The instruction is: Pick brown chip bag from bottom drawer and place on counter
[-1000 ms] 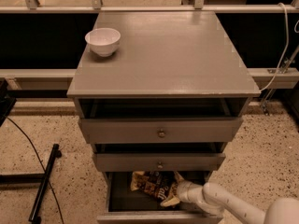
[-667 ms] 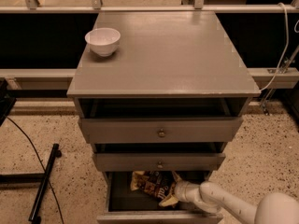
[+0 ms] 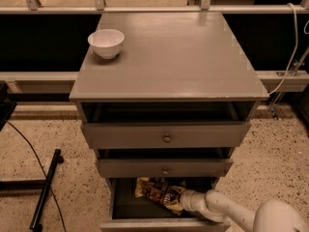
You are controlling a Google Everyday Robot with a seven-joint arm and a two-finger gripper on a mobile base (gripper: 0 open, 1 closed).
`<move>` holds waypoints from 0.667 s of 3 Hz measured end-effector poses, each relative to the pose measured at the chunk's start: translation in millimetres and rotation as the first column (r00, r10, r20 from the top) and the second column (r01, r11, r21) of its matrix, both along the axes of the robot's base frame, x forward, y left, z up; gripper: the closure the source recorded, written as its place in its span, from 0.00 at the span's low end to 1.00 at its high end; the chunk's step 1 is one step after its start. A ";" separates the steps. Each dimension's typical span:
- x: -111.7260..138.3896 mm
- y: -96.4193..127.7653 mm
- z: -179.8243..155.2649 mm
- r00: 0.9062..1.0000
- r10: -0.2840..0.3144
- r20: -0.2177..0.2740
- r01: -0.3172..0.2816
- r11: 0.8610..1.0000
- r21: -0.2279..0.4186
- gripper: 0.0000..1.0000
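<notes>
The brown chip bag (image 3: 155,190) lies in the open bottom drawer (image 3: 126,208), dark brown with tan ends and white lettering. My white arm reaches in from the lower right, and my gripper (image 3: 179,200) is at the bag's right end, inside the drawer. The gripper's tip is hidden against the bag. The counter (image 3: 169,57) is the broad grey top of the cabinet, above the two shallower drawers.
A white bowl (image 3: 106,42) stands at the counter's back left. The two upper drawers with round knobs (image 3: 166,138) are partly pulled out above the bottom drawer. A black stand leg and cable (image 3: 46,187) lie on the speckled floor at the left.
My arm has pushed slightly further left into the drawer, against the bag's right end. The bag has barely moved.
</notes>
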State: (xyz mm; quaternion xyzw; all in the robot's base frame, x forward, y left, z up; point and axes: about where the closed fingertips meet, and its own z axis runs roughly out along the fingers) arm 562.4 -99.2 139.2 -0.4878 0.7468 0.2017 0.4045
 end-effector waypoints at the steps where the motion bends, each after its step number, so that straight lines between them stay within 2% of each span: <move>1: -5.8 3.4 3.2 1.000 0.021 0.017 -0.022 0.999 0.047 0.69; 2: -9.3 3.9 8.0 0.999 0.032 0.028 -0.035 0.992 0.124 0.90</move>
